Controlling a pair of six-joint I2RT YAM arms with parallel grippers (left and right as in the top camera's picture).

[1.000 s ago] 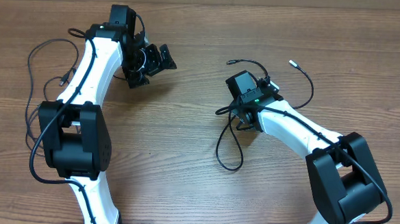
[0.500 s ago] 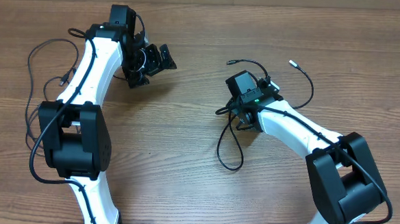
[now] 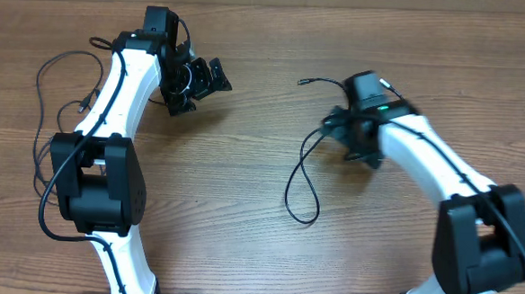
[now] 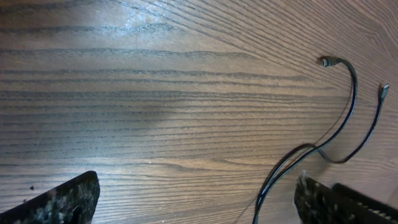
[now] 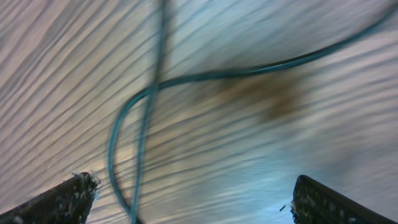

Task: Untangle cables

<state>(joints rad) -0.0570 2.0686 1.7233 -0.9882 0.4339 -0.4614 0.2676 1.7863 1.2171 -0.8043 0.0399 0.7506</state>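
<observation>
Two arms reach over the wooden counter [image 3: 244, 164], each ending in one hand. The left hand [image 3: 198, 90] is spread wide with nothing between its fingers [image 4: 62, 199]; bare wood shows in the gap. The right hand [image 3: 353, 138] is also spread wide and grips nothing. Its view is badly blurred, with its two fingertips [image 5: 62, 196] at the bottom corners and cord running across the wood beneath them.

The cables [image 3: 288, 192] lie in the middle of the counter, right of centre. A narrow loop hangs toward the near edge, and the strands run up under the right hand. From the left wrist, two thin black strands [image 4: 316, 148] cross once. Two plug tips show there, one [image 4: 326, 60] farther off and one [image 4: 384, 91] near the right edge. From above, one tip [image 3: 302, 81] lies just left of the right hand and the other [image 3: 384, 82] peeks out beside its wrist, which hides the stretch between them.

More thin black cord [image 3: 39, 108] loops on the far left, outside the left arm. It may be a separate cable, though the view is too small to be sure.
</observation>
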